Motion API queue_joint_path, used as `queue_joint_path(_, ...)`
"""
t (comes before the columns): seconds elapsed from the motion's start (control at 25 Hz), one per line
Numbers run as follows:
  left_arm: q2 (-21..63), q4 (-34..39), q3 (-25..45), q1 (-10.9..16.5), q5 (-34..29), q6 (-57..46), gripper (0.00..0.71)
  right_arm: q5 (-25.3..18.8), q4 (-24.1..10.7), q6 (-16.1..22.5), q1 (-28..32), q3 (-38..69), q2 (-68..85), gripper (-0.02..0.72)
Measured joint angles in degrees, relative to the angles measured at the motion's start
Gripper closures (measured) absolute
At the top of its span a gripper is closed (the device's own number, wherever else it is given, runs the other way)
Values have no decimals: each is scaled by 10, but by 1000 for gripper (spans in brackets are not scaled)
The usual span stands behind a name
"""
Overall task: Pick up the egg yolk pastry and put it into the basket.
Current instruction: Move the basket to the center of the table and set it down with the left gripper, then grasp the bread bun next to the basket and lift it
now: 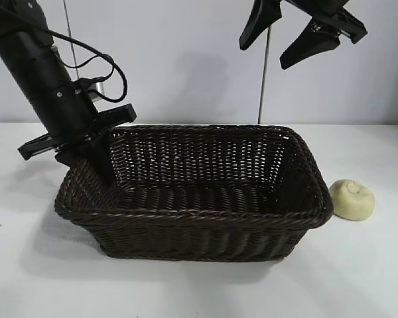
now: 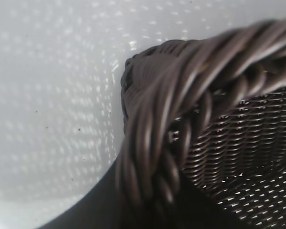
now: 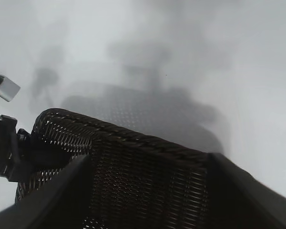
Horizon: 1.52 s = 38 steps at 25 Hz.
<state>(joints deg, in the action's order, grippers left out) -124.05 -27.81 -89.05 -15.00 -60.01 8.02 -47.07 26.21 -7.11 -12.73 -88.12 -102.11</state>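
Dark basket [image 1: 186,228] holding nothing, egg yolk pastry [image 1: 351,199] beside it, left claw [image 1: 99,162] clenched on rim, right claw [image 1: 298,36] released.

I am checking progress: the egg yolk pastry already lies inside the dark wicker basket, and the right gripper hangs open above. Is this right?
Not quite. The exterior view shows the egg yolk pastry on the table beside the dark wicker basket, not inside. The right gripper does hang open above.

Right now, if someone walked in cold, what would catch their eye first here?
The big dark wicker basket fills the middle of the white table. The left gripper is clamped on its left rim. The small pale egg yolk pastry sits alone outside its right end, with the open right gripper high above.
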Motion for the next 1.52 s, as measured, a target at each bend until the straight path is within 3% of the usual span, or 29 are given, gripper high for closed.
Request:
queue_joint_path(0.2,0,-3,0,0,0,1,574,0,0,0,0,0,0,208)
queue_joint_path(0.44,4,-11,-1,0,-1,1,291,0,0,0,0,0,0,208)
queue_joint_path(0.56,16,-8,-2,0,-1,1,244,0,0,0,0,0,0,208)
queue_joint_path(1.04,102,27,-3,1,-25,0,229,0,0,0,0,0,0,208)
queue_joint_path(1.24,161,30,-3,20,-33,0,229,0,0,0,0,0,0,208)
queue_joint_path(1.52,216,-17,-3,35,-57,0,229,0,0,0,0,0,0,208)
